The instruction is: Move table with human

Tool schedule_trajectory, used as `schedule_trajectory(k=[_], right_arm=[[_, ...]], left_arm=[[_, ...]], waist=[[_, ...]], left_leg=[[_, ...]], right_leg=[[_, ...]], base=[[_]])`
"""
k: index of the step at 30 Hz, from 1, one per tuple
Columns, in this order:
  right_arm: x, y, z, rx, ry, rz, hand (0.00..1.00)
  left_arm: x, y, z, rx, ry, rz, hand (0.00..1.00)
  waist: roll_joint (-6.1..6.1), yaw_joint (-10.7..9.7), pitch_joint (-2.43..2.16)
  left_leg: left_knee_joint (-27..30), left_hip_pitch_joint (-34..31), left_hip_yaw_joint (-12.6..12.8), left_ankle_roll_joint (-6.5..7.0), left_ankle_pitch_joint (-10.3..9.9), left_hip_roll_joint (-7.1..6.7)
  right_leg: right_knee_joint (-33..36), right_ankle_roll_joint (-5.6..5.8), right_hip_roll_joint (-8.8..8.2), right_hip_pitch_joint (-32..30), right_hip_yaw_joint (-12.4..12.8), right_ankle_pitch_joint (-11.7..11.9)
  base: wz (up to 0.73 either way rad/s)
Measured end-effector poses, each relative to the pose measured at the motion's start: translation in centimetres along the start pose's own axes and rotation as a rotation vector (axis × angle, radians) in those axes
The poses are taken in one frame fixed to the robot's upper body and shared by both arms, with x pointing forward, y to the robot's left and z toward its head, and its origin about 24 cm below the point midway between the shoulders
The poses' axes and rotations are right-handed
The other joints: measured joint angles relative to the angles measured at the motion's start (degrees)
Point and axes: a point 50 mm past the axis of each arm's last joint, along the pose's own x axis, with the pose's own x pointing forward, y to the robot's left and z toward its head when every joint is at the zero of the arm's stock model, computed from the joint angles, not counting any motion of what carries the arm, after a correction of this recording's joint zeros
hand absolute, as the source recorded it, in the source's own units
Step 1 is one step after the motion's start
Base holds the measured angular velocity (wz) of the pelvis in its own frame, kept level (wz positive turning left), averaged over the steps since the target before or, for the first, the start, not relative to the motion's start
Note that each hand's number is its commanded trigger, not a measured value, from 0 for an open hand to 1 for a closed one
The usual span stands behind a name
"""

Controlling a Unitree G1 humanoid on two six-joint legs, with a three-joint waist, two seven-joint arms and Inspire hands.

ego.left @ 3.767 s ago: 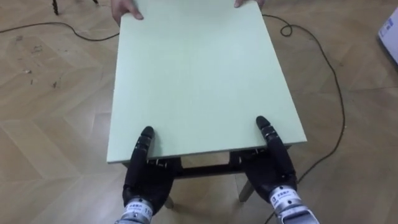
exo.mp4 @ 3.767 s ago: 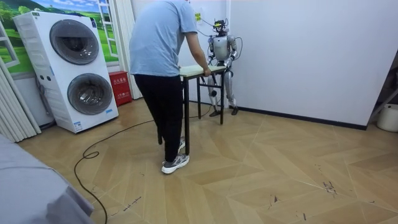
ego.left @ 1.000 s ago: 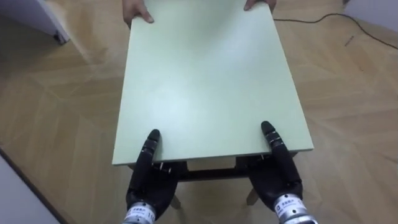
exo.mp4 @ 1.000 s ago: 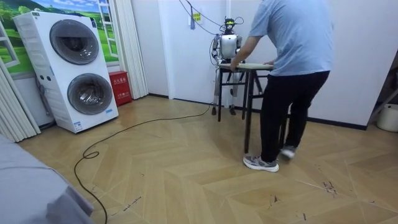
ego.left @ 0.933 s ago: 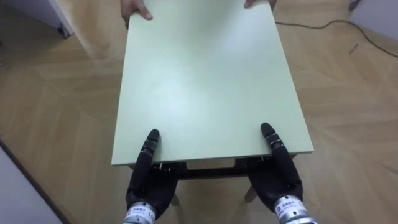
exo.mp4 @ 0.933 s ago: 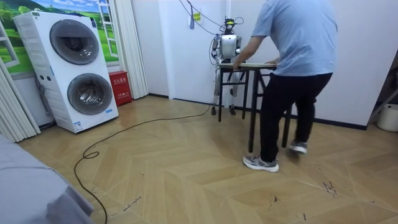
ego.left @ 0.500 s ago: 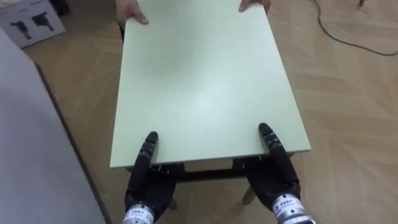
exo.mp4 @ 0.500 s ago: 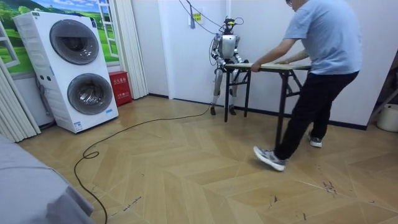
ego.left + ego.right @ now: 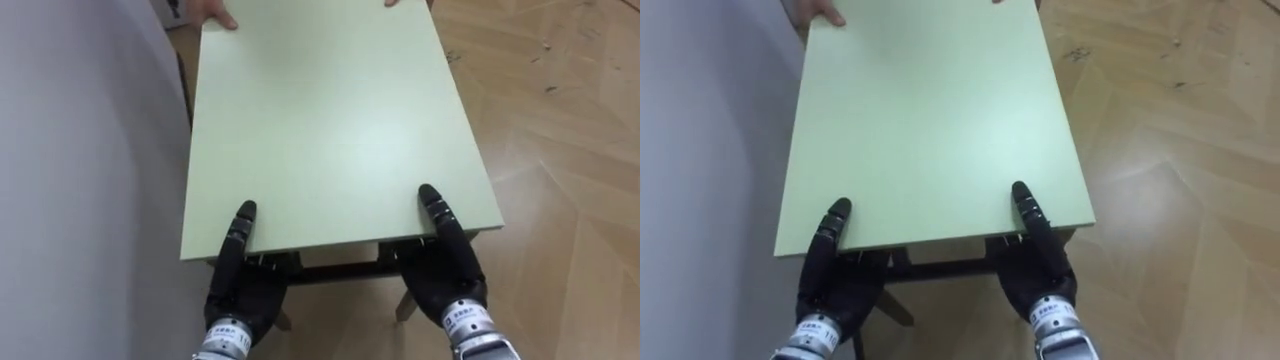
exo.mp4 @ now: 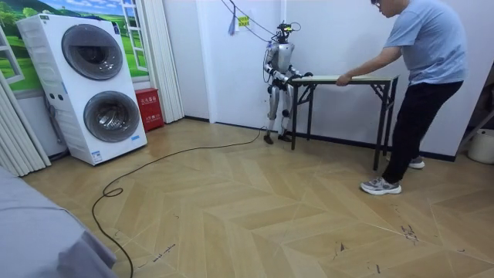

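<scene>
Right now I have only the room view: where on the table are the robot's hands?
Observer: At the near short edge. The left hand is by the left corner and the right hand by the right, each reaching onto the top of the table.
Operator: And the far end?
Observer: There is a person's hand on each long side, short of the far corners.
Operator: Any room on the robot's left?
Observer: Little. The grey wall runs close along the table's left edge.

Left hand (image 9: 837, 282) and right hand (image 9: 1037, 272) touch the table's (image 9: 930, 120) near edge.
</scene>
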Motion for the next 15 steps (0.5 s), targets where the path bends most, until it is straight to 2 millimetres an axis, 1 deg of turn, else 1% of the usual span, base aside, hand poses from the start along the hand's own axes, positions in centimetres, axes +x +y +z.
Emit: schedule_trajectory(k=[1, 2, 3, 4, 5, 6, 7, 8, 11, 13, 14, 15], right_arm=[[0.0, -0.01, -0.02, -0.001, 0.0, -0.002, 1.0], [-0.01, -0.09, -0.08, 0.001, 0.002, -0.006, 1.0], [-0.03, -0.27, -0.27, 0.008, 0.004, -0.014, 1.0], [-0.06, -0.31, -0.35, 0.011, 0.004, -0.017, 1.0], [-0.14, -0.39, -0.48, 0.017, 0.004, -0.02, 1.0], [-0.28, -0.55, -0.53, 0.021, 0.005, -0.027, 1.0], [-0.31, -0.59, -0.57, 0.024, 0.005, -0.03, 1.0], [-0.42, -0.78, -0.63, 0.027, 0.006, -0.044, 1.0], [0.02, -0.31, -0.64, 0.023, 0.018, -0.038, 1.0], [0.06, -0.28, -0.61, 0.025, 0.018, -0.05, 1.0], [0.12, -0.27, -0.6, 0.03, 0.018, -0.059, 1.0], [0.16, -0.25, -0.59, 0.035, 0.018, -0.063, 1.0]], left_arm=[[-0.01, 0.02, 0.0, 0.0, 0.0, 0.001, 1.0], [-0.02, 0.01, -0.19, 0.001, 0.007, 0.002, 1.0], [-0.03, 0.06, -0.21, 0.001, 0.007, 0.007, 1.0], [-0.04, 0.08, -0.17, 0.003, 0.007, 0.009, 1.0], [-0.06, 0.16, -0.04, 0.01, 0.006, 0.012, 1.0], [-0.13, 0.27, 0.04, 0.021, 0.011, 0.017, 1.0], [-0.13, 0.31, 0.06, 0.023, 0.013, 0.018, 1.0], [-0.12, 0.44, 0.04, 0.024, 0.011, 0.027, 1.0], [-0.02, 0.35, 0.46, 0.02, -0.008, 0.024, 1.0], [0.11, 0.22, 0.41, 0.02, -0.006, 0.033, 1.0], [0.22, 0.13, 0.38, 0.019, -0.006, 0.041, 1.0], [0.34, -0.01, 0.39, 0.022, -0.007, 0.042, 1.0]], waist=[[0.0, 0.1, 0.0], [0.03, 0.12, 0.02], [0.04, -0.04, 0.03], [0.05, -0.16, 0.04], [0.06, -0.21, 0.04], [-0.14, -0.52, 0.03], [-0.44, -0.73, 0.11], [-0.54, -1.59, 0.05], [-0.59, -1.71, 0.07], [-0.96, -1.91, 0.0], [-1.36, -2.04, 0.01], [-1.82, -1.81, 0.08]], left_leg=[[-0.01, 0.03, -0.6, 0.13, 0.04, -0.28], [-0.11, 0.17, -2.01, 0.45, 0.11, -0.6], [-0.19, 0.45, -3.93, 0.63, 0.13, -0.66], [-0.19, 0.5, -4.74, 0.66, 0.15, -0.7], [-0.21, 0.53, -6.06, 0.65, 0.17, -0.76], [-0.27, 0.92, -7.43, 0.61, 0.2, -1.31], [-0.3, 1.28, -7.81, 0.6, 0.19, -1.82], [-0.86, 2.16, -7.95, 0.59, 0.19, -2.31], [-2.86, 3.18, -7.59, 0.33, 0.6, -2.3], [-3.44, 4.2, -7.39, 0.34, 0.6, -2.3], [-3.88, 5.01, -7.1, 0.34, 0.6, -2.32], [-4.57, 5.77, -6.96, 0.34, 0.6, -2.36]], right_leg=[[1.15, 0.31, -0.2, -0.31, 0.13, -0.18], [5.08, 0.96, -0.82, -1.98, 0.58, -0.59], [7.55, 1.68, -0.74, -3.87, 3.79, -1.38], [7.07, 1.64, -0.37, -4.45, 5.34, -1.63], [4.99, 1.39, 0.07, -6.1, 8.01, -1.59], [2.35, 1.22, 0.06, -7.61, 9.6, -0.32], [1.04, 1.65, -0.33, -8.08, 10.5, 1.85], [1.64, 1.63, -0.57, -8.19, 11.22, 3.52], [-0.25, 1.52, -0.21, -6.21, 10.85, 3.73], [-1.34, 1.59, -0.11, -4.53, 11.05, 3.79], [-1.96, 1.62, -0.05, -3.51, 11.47, 3.81], [-2.92, 1.64, 0.15, -2.67, 12.84, 3.82]], base=[[0.41], [0.48], [0.53], [0.6], [0.67], [0.7], [0.81], [0.64], [0.26], [0.24], [0.2], [0.15]])
